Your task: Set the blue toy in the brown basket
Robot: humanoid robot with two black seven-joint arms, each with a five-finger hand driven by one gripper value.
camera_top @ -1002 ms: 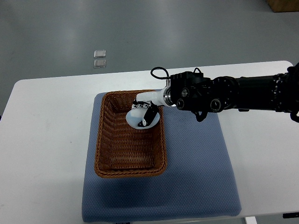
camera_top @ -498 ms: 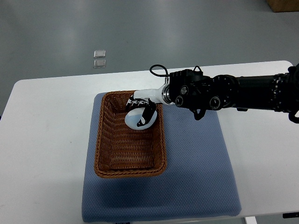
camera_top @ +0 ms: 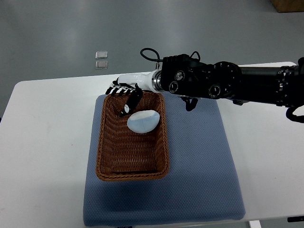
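Item: pale blue toy (camera_top: pixel 142 121), flat rounded oval. It lies inside the brown basket (camera_top: pixel 107 142), in the far half, close to the right wall, resting on the woven floor. Nothing grips it.

Item: brown basket, rectangular wicker, on the left part of a blue-grey mat (camera_top: pixel 204 166). The mat lies on a white table (camera_top: pixel 42 142).

Item: right hand (camera_top: pixel 124 93), white with black finger segments, on a black arm (camera_top: pixel 237 85) that enters from the picture's right edge. The hand hangs over the basket's far rim, toward the far left corner. Its fingers are spread and loose, holding nothing; one dark finger (camera_top: pixel 132 100) points down into the basket, just beside the toy's far left edge, and whether it touches cannot be told.

Item: two small clear square objects (camera_top: pixel 101 60), on the grey floor beyond the table.
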